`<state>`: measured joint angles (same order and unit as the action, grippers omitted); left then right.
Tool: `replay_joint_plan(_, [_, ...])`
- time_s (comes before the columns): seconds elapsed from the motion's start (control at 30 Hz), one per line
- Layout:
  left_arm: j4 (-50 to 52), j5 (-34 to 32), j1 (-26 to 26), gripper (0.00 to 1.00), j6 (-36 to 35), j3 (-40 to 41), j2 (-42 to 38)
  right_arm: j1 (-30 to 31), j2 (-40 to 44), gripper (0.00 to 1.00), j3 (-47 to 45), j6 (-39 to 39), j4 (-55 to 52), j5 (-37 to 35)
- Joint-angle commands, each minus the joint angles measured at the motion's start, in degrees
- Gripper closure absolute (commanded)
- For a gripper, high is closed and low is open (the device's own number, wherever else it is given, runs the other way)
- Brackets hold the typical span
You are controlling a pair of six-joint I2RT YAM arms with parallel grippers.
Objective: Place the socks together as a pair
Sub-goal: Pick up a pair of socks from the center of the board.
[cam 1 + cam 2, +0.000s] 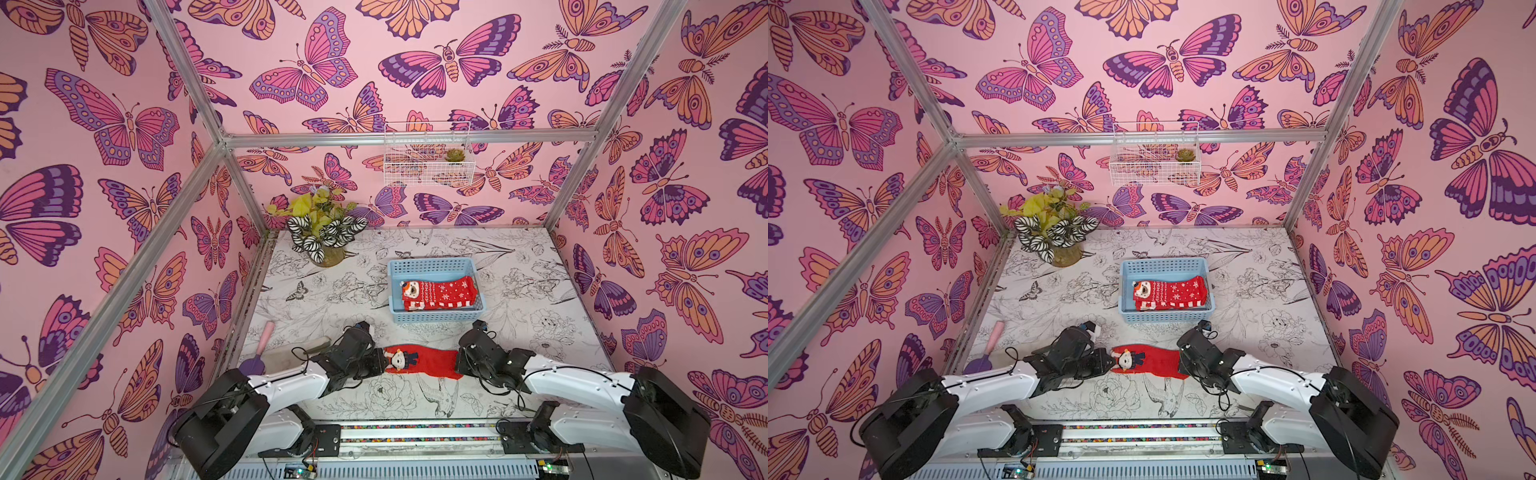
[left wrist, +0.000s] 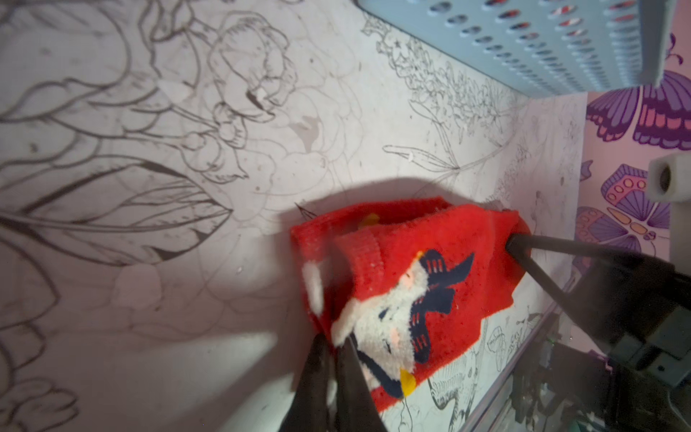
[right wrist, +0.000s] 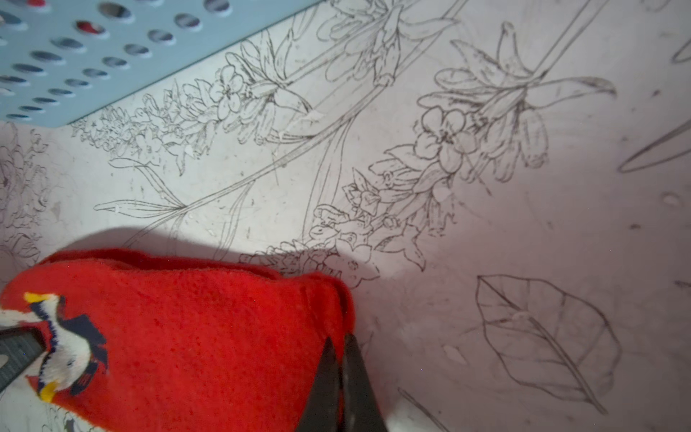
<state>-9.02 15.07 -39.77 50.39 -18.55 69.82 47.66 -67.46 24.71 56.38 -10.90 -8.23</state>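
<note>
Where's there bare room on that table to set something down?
Bare table between basket and right wall, behind the basket beside the plant, and in front of the red socks. Crowded: left gripper and right gripper pinch those socks before the basket.

We see two arms of same build.
- Left arm [image 1: 286,380]: long links in smooth white shell, small dark screws along edges.
- Big black rounded joint housing [image 1: 220,419] at its shoulder.
- Right arm [image 1: 582,380]: same white shell, and we find same black housing [image 1: 665,419].
- Wrist parts all black and blocky. Thin black cables [image 1: 517,395] loop out of them.
- Left claw [image 2: 334,342]: two slim black fingers, tapered, matte.
- Right claw [image 3: 339,338]: same dark pointed fingers.
- Under each arm we note black base plate [image 1: 326,436] with small screws.
</note>
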Motion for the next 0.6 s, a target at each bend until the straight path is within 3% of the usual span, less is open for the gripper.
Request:
replay_joint_plan(0.0, [0.24,1.58,-0.43,1.00,0.00,1.28,-4.21,-0.22,4.05,1.00,2.51,-2.01,-3.46,0.16])
replay_joint_plan(0.23, [9.18,1.06,-1.17,1.00,1.30,0.29,-16.72,-0.22,13.61,1.00,5.68,-4.80,-9.07,0.54])
replay_joint_plan(0.33, [13.39,1.43,-1.37,1.00,-0.18,-5.23,-20.72,-0.20,16.89,1.00,10.44,-6.97,-14.53,-2.19])
replay_joint_plan(0.57, [22.58,-1.81,-1.37,1.00,-6.57,-18.19,-16.95,-1.15,19.45,1.00,18.66,-13.95,-20.94,-15.93])
